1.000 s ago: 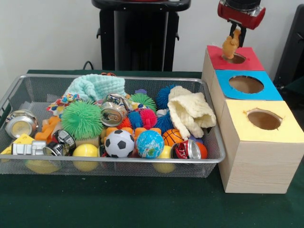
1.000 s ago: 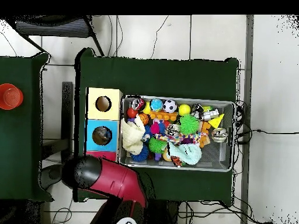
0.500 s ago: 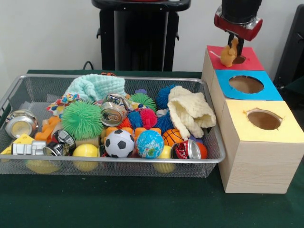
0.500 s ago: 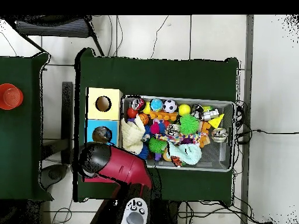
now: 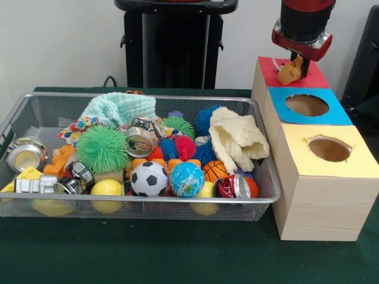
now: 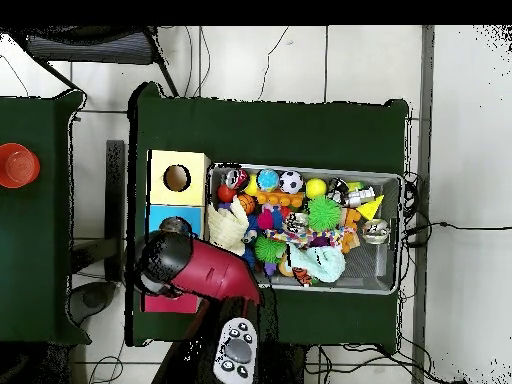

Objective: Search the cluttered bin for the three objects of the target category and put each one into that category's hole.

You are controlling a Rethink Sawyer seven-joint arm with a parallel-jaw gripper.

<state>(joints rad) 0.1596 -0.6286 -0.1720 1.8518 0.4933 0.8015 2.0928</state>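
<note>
An orange toy [image 5: 290,71] is gripped by the end effector [image 5: 294,66], which is held just above the red-topped box [image 5: 281,76] at the far end of the row of three boxes. Beside the boxes, the wire bin [image 5: 260,195] is filled with balls, cans and cloths on the green tabletop [image 5: 177,254].

**White wall, green tabletops, cabled floor**

A plain white wall [image 5: 59,41] stands behind the dark green tabletop [image 5: 177,260]. From above, pale floor [image 6: 465,200] crossed by black cables [image 6: 300,60] surrounds it. A second green tabletop [image 6: 40,220] beside it carries a red bowl [image 6: 17,165].
</note>
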